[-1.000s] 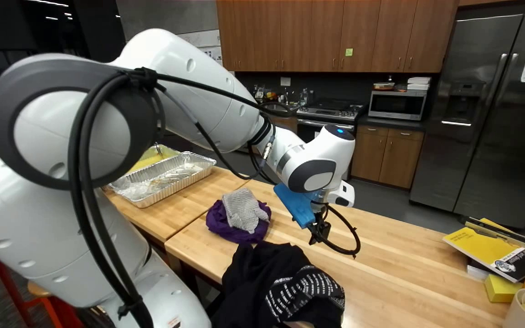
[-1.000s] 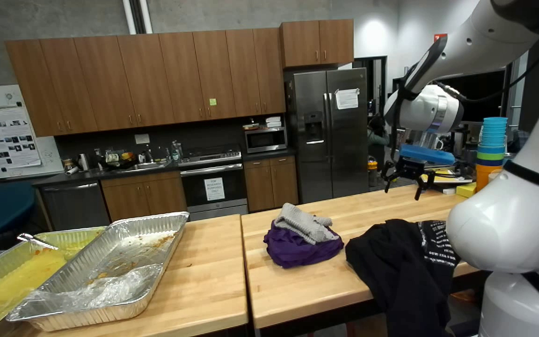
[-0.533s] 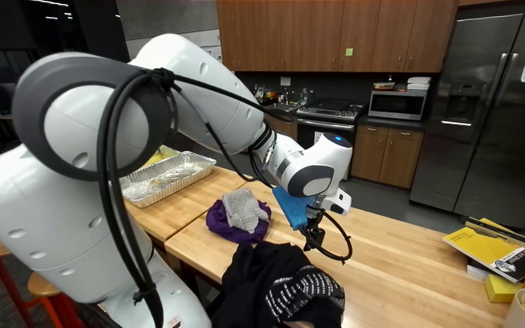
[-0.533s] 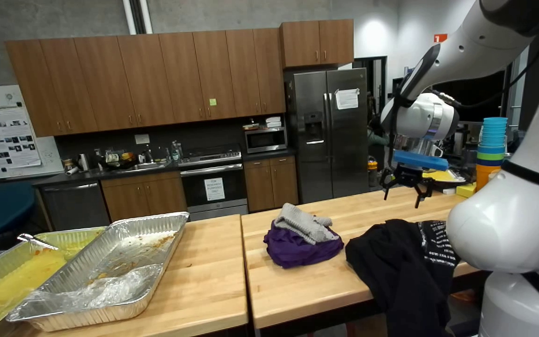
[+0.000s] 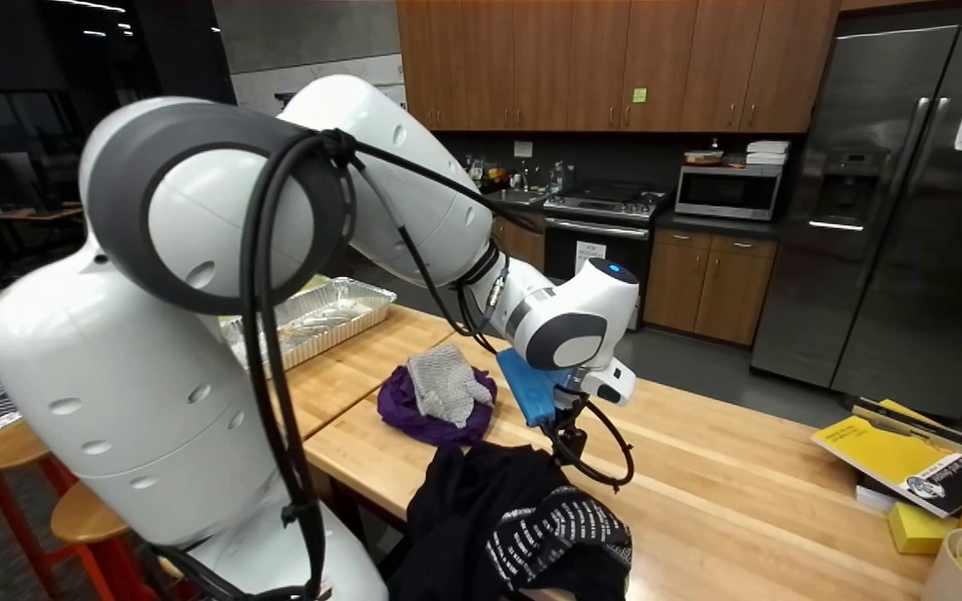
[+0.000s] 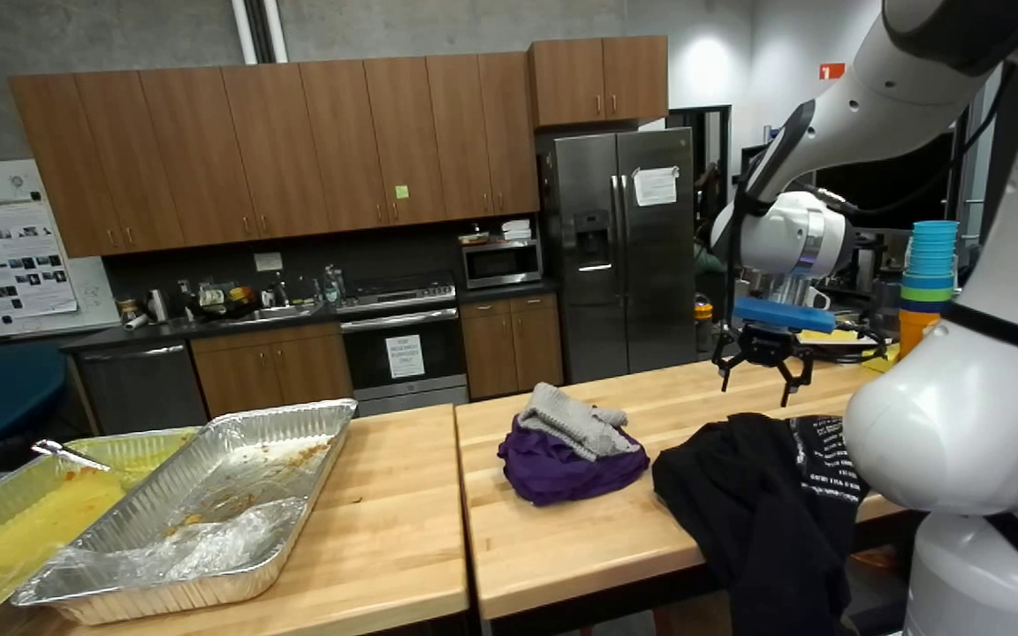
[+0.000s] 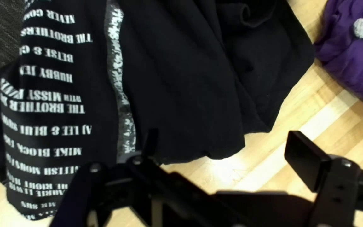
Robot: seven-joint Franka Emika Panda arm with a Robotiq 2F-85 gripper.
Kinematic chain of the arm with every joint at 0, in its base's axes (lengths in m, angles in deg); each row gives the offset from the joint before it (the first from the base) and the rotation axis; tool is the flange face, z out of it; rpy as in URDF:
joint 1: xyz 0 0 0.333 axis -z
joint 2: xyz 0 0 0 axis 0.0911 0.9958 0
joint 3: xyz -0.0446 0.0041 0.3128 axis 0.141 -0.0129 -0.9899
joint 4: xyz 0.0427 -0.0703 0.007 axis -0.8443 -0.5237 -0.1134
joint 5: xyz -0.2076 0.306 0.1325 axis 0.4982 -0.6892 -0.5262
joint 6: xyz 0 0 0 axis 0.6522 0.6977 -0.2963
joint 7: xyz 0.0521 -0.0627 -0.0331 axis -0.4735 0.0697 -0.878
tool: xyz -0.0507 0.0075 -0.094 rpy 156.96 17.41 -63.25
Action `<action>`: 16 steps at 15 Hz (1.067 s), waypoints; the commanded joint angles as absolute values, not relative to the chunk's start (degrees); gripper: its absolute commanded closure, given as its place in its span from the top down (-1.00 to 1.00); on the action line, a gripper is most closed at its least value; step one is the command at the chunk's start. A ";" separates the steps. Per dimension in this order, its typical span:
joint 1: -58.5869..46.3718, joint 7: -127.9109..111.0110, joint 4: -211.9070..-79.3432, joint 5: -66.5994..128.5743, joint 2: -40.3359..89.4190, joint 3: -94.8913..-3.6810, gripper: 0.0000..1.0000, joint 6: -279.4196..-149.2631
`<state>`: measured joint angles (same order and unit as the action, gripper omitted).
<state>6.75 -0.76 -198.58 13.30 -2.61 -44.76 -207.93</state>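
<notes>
My gripper (image 6: 755,394) is open and empty, with its fingers pointing down above the wooden table (image 5: 748,484). In the wrist view the gripper (image 7: 224,142) has its jaws wide apart, with bare wood and the edge of a black garment between them. The black garment (image 7: 181,78) with white lettering is the nearest thing. It lies crumpled and hangs over the table edge in both exterior views (image 5: 481,509) (image 6: 756,503). A purple cloth (image 6: 553,477) lies bunched beside it, with a grey knitted cloth (image 6: 571,420) on top. Both also show at the wrist view's right edge.
A foil tray (image 6: 310,521) with food remains and a tray of yellow food (image 6: 41,512) stand on the adjoining table. A yellow book (image 5: 882,455), a yellow block (image 5: 919,530) and stacked cups (image 6: 931,265) are at the far end. Stools (image 5: 88,517) stand near the base.
The gripper has moved lower in both exterior views, closer to the black garment. It stays open. The garment and cloths have not moved.
</notes>
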 commanded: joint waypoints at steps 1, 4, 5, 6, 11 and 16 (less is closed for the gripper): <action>6.16 1.22 -198.97 13.87 -3.60 -44.81 1.00 -207.46; 6.19 2.41 -198.98 14.17 -2.59 -44.94 1.00 -208.12; 6.20 2.94 -198.84 14.23 -1.79 -45.00 1.00 -208.37; 6.18 3.72 -198.68 14.41 -0.93 -45.13 1.00 -208.83; 6.06 6.40 -197.53 14.14 4.60 -45.05 1.00 -210.44; 6.00 8.86 -195.72 14.04 10.53 -44.40 1.00 -212.18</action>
